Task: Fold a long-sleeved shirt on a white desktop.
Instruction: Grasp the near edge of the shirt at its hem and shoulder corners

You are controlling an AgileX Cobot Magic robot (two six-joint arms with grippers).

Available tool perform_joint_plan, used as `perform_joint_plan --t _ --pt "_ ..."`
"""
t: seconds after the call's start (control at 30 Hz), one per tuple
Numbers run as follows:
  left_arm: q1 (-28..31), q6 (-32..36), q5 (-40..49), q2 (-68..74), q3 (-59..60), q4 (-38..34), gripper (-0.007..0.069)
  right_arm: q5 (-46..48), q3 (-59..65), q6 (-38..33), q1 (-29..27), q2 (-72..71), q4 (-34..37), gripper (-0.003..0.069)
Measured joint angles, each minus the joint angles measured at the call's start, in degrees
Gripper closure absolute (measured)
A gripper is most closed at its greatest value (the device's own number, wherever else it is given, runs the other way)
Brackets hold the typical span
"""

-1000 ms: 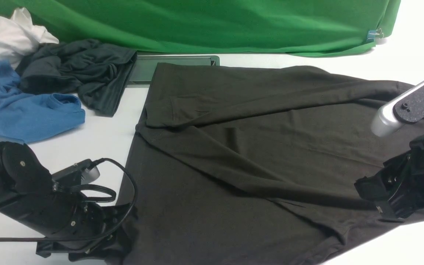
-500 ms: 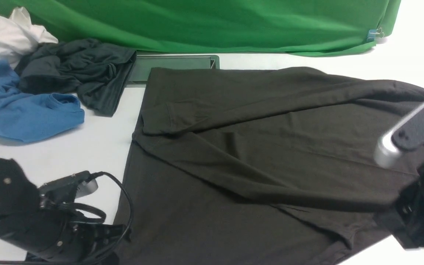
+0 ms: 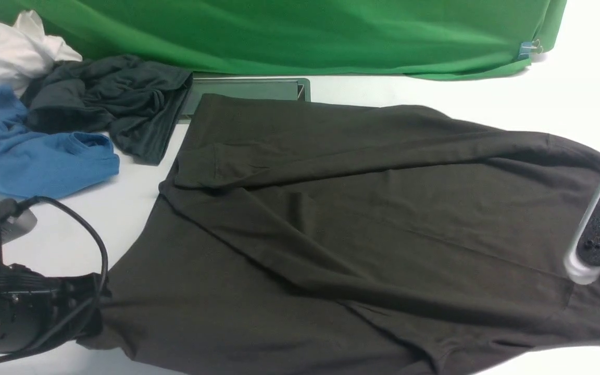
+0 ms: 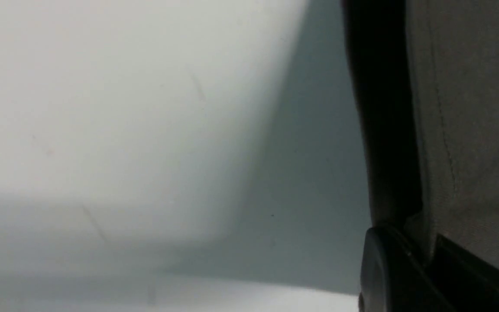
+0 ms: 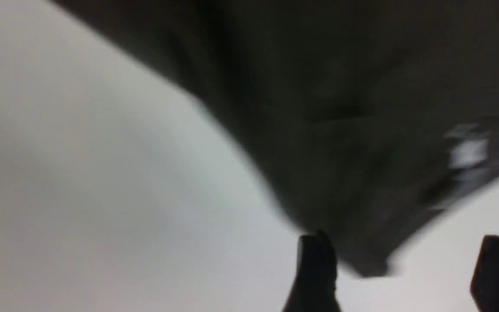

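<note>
1. A large, dark brownish-black knit long-sleeved shirt (image 3: pixel 362 224) lies spread flat on the broad white worktop (image 3: pixel 383 89). It fills the middle and right of the front view, and both sleeves are laid across the body.
2. Its long axis runs side to side, from one arm to the other. The hem faces the robot's left and the collar end faces its right.
3. The left gripper (image 3: pixel 89 315) sits low at the near hem corner, where the cloth is drawn to a point toward it. In the left wrist view, fabric (image 4: pixel 383 130) lies between the two black fingers. The gripper looks pinched closed on that corner.
4. The right gripper (image 5: pixel 405 249) is at the collar end, mostly past the edge of the front view. The right wrist view is blurred, but two fingertips (image 5: pixel 314 264) stand wide apart, with the shirt's edge just reaching into the gap. It grips nothing.
5. The next fold probably carries one end along that axis onto the other. The left arm, which has cloth in hand, seems better placed to begin.
6. A crumpled dark grey garment (image 3: pixel 117 99) lies just beside the far hem corner, and a bright blue shirt (image 3: pixel 45 161) lies further left.
</note>
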Motion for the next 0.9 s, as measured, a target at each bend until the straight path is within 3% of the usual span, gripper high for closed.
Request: perform_joint_plan --t 0.17,0.3,0.4,0.53,0.63,0.73,0.8,0.9 --pt "0.0 1.0 0.1 0.0 0.0 -0.8 0.0597 -4.2 5.9 -5.6 -2.5 1.3 -9.0 0.0201" --pt "0.0 2.0 0.1 0.0 0.0 -2.2 0.0597 -10.5 8.6 -10.6 -9.9 1.4 -4.1 0.0308" --pt "0.0 3.2 0.1 0.0 0.0 -3.6 0.0597 -11.7 9.0 -14.6 -15.8 1.4 1.0 0.034" --pt "0.0 4.7 0.1 0.0 0.0 -5.9 0.0597 -12.7 9.1 -17.7 -21.4 3.1 5.9 0.0195" --pt "0.0 6.5 0.5 0.0 0.0 -8.6 0.0597 -13.2 9.1 -18.2 -22.6 8.3 6.9 0.0015" --pt "0.0 7.2 0.5 0.0 0.0 -9.0 0.0597 -13.3 9.1 -19.6 -22.8 12.2 5.7 -0.0014" --pt "0.0 7.3 0.5 0.0 0.0 -9.0 0.0597 -13.7 9.1 -20.9 -22.9 14.8 4.1 0.0035" --pt "0.0 7.3 0.9 0.0 0.0 -9.0 0.0597 -15.7 9.1 -22.0 -22.9 16.5 1.5 0.0228"
